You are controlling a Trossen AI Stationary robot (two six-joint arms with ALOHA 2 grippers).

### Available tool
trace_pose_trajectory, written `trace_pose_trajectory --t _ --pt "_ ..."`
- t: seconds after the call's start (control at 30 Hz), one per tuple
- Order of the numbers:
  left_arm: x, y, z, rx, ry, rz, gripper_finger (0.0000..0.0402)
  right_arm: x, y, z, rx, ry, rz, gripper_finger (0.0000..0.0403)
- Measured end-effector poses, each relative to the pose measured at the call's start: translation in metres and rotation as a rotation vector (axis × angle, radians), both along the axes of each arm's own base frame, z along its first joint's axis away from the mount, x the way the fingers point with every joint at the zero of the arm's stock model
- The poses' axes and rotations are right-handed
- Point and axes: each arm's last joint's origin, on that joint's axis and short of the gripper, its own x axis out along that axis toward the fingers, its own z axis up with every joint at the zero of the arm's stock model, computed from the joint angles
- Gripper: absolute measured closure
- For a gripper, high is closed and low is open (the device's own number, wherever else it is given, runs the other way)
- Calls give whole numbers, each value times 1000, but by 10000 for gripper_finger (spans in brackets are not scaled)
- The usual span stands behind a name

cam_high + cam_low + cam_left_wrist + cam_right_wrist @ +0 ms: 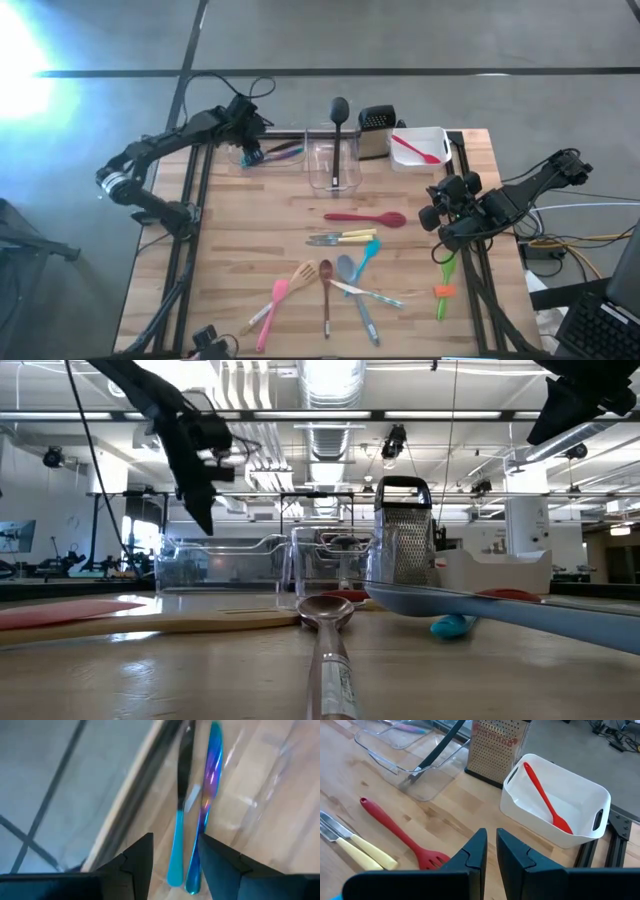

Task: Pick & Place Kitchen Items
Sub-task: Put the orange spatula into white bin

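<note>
Clear tub (262, 158), far left of table: holds blue utensil (176, 851) and iridescent one (206, 805).
Left gripper (175, 862): part-open above them, grasping nothing; withdrawing could snag a handle.
Right gripper (491, 851): near-closed, empty, waiting beside white tub (580, 795).

Three tubs (331, 158), one grater (375, 131) (perhaps fourteen utensils (365, 218))

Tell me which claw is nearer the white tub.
Right. The right claw sits just in front of the white tub; the left claw is across the table, over the clear tub.

blurred blue utensils (197, 820), yellow-handled knives (350, 845) cut off at edge
</note>
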Motion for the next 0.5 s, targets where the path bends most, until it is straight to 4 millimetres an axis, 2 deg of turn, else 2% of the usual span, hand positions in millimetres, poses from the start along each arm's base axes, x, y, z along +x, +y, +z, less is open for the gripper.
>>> trace_pose_trajectory --t 0.23,0.5 --pt "-9 -32 42 5 -247 -52 253 0 0 0 -12 11 13 369" --pt "-15 -74 75 11 -449 -134 251 3 1 1 -36 15 52 369"
